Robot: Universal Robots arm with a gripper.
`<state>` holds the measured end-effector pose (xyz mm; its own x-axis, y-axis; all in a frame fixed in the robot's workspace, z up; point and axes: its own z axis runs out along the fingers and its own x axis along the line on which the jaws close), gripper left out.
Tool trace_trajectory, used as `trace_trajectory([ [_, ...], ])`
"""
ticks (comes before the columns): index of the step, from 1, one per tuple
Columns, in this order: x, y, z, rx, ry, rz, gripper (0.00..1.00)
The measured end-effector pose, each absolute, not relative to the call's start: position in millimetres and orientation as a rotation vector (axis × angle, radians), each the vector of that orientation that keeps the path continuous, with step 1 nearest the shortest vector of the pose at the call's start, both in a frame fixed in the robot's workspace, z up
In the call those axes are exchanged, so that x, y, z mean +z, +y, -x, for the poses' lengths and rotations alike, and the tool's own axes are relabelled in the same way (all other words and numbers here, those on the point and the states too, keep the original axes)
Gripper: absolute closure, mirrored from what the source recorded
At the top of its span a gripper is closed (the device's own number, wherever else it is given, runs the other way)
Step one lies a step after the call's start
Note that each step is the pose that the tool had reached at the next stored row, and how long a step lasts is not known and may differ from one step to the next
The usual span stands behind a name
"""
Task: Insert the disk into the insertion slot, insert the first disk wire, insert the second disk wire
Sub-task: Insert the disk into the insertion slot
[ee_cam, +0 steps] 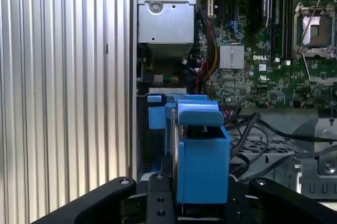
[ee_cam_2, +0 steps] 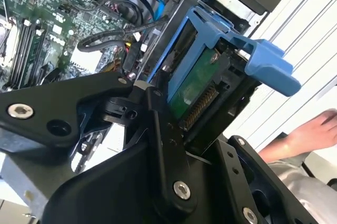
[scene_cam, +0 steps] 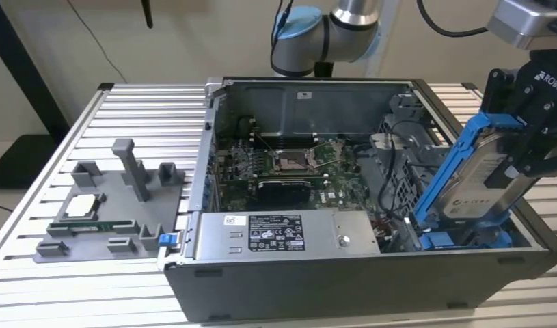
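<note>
Showing silver-grey with a white printed label on the disk (scene_cam: 486, 176), at the exterior view's right; showing bright blue on its carrier frame (scene_cam: 452, 171) and matte black on the gripper (scene_cam: 510, 160); showing green on the motherboard (scene_cam: 292, 164), plain grey on the fixture tray (scene_cam: 123, 212) at the exterior view's left, and ribbed silver striping on the table (scene_cam: 141, 116).

An open computer case (scene_cam: 351, 290) stands on a slatted table (scene_cam: 141, 116): motherboard (scene_cam: 288, 164) at its centre, power supply (scene_cam: 278, 236) at six o'clock, grey tray (scene_cam: 119, 208) outside at nine o'clock.
</note>
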<state>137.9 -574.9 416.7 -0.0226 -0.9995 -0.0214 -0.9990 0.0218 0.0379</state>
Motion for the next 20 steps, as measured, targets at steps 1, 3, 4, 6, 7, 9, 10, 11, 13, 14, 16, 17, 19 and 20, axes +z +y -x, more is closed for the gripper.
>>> trace_trajectory([
  [1, 415.5, -574.6, -138.0, -0.066, -2.237, -2.188, 1.00],
  [3, 413.5, -574.3, -138.3, -0.066, -2.238, -2.188, 1.00],
  [4, 412.4, -574.2, -138.4, -0.066, -2.238, -2.188, 1.00],
  [6, 410.6, -574.2, -138.5, -0.066, -2.238, -2.188, 1.00],
  [7, 409.8, -574.2, -138.5, -0.066, -2.238, -2.188, 1.00],
  [9, 408.6, -574.2, -138.6, -0.067, -2.238, -2.189, 1.00],
  [10, 407.9, -574.2, -138.6, -0.067, -2.238, -2.189, 1.00],
  [11, 407.4, -574.2, -138.6, -0.067, -2.238, -2.189, 1.00],
  [13, 406.7, -574.2, -138.9, -0.068, -2.238, -2.189, 1.00],
  [14, 406.2, -574.2, -139.1, -0.068, -2.238, -2.189, 1.00],
  [16, 405.1, -574.2, -139.5, -0.068, -2.238, -2.189, 1.00],
  [17, 404.5, -574.2, -139.8, -0.068, -2.238, -2.189, 1.00],
  [19, 403.3, -574.0, -140.2, -0.067, -2.238, -2.189, 1.00],
  [20, 402.8, -573.9, -140.5, -0.067, -2.238, -2.189, 1.00],
])
